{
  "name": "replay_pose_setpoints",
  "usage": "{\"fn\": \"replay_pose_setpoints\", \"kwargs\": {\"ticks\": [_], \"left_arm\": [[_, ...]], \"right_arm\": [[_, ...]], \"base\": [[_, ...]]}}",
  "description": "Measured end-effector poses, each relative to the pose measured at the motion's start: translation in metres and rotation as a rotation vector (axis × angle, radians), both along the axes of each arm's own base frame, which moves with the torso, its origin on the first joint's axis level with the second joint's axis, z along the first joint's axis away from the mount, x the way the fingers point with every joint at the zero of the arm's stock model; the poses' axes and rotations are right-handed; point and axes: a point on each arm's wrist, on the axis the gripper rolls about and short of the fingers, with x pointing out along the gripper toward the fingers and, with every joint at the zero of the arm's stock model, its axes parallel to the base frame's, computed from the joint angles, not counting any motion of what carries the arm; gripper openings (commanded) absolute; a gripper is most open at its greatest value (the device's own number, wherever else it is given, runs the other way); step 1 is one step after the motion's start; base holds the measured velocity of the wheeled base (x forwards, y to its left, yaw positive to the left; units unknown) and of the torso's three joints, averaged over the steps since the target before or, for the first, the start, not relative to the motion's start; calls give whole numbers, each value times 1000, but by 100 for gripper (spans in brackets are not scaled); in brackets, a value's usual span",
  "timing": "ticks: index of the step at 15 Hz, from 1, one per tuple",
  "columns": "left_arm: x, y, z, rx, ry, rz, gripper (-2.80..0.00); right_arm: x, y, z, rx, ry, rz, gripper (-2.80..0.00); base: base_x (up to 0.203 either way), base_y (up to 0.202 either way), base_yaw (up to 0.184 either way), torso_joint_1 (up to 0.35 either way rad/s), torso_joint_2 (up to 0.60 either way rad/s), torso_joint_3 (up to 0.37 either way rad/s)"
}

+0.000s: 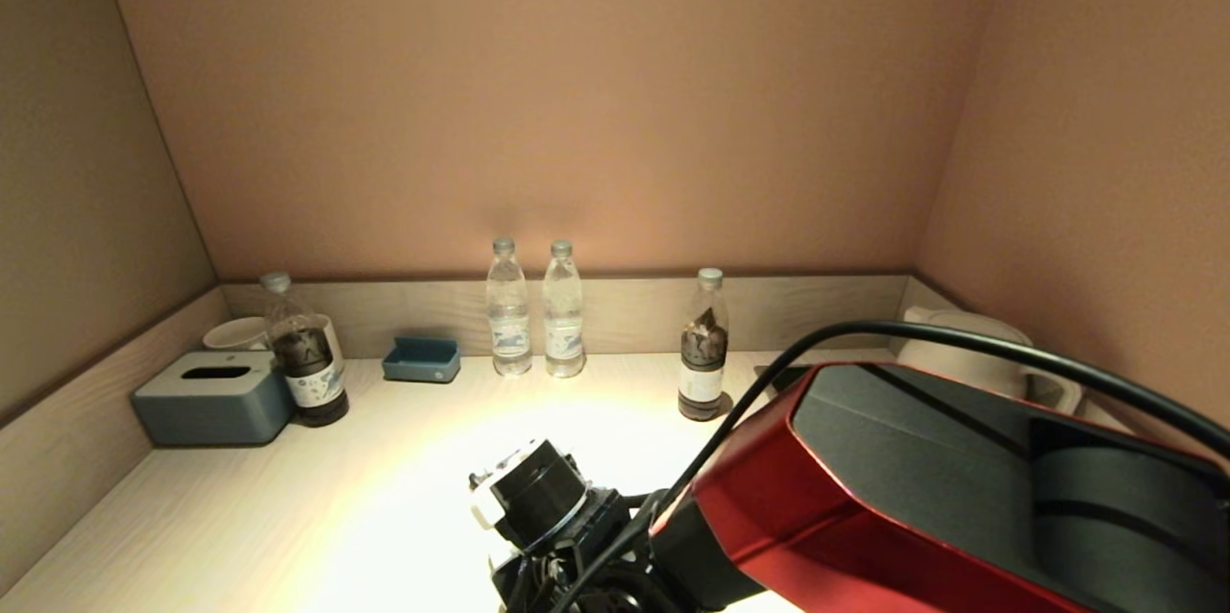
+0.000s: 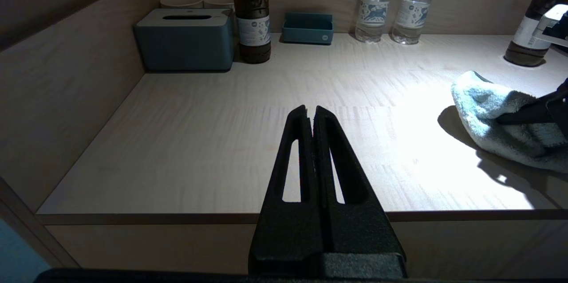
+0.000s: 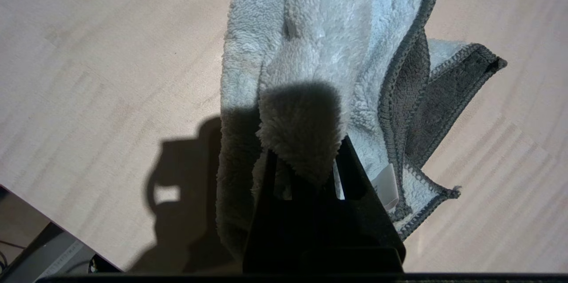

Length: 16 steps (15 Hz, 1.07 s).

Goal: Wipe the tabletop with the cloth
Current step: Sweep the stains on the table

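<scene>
A fluffy light blue cloth (image 3: 319, 43) with a grey hem lies bunched on the pale wooden tabletop (image 3: 88, 52). My right gripper (image 3: 304, 154) is shut on a fold of it and points down at the table. The cloth also shows in the left wrist view (image 2: 492, 114), with the right fingers (image 2: 532, 112) dark on it. In the head view my red right arm (image 1: 913, 488) hides the cloth. My left gripper (image 2: 310, 112) is shut and empty, well above the table's front edge, left of the cloth.
Along the back wall stand a grey tissue box (image 1: 211, 397), cups (image 1: 235, 334), a dark bottle (image 1: 306, 363), a blue tray (image 1: 421, 359), two water bottles (image 1: 508, 310), another dark bottle (image 1: 703, 349) and a white kettle (image 1: 961, 349). Walls close both sides.
</scene>
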Motion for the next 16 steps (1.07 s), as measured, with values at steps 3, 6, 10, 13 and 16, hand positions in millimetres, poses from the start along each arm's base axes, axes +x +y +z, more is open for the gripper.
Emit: {"fn": "replay_pose_setpoints", "kwargs": {"ticks": [3,6,10,13,16], "left_arm": [[0,0,0,0,0,0,-280],[0,0,0,0,0,0,-280],[0,0,0,0,0,0,-280],[0,0,0,0,0,0,-280],[0,0,0,0,0,0,-280]], "right_arm": [[-6,10,4,-13,9,26,-280],[-11,15,1,-37,24,46,-280],[-11,16,-9,-65,44,49,-280],[5,6,-18,-79,57,2,-280],[21,-5,-23,-84,66,-46,-280]], "base": [[0,0,0,0,0,0],[0,0,0,0,0,0],[0,0,0,0,0,0],[0,0,0,0,0,0],[0,0,0,0,0,0]]}}
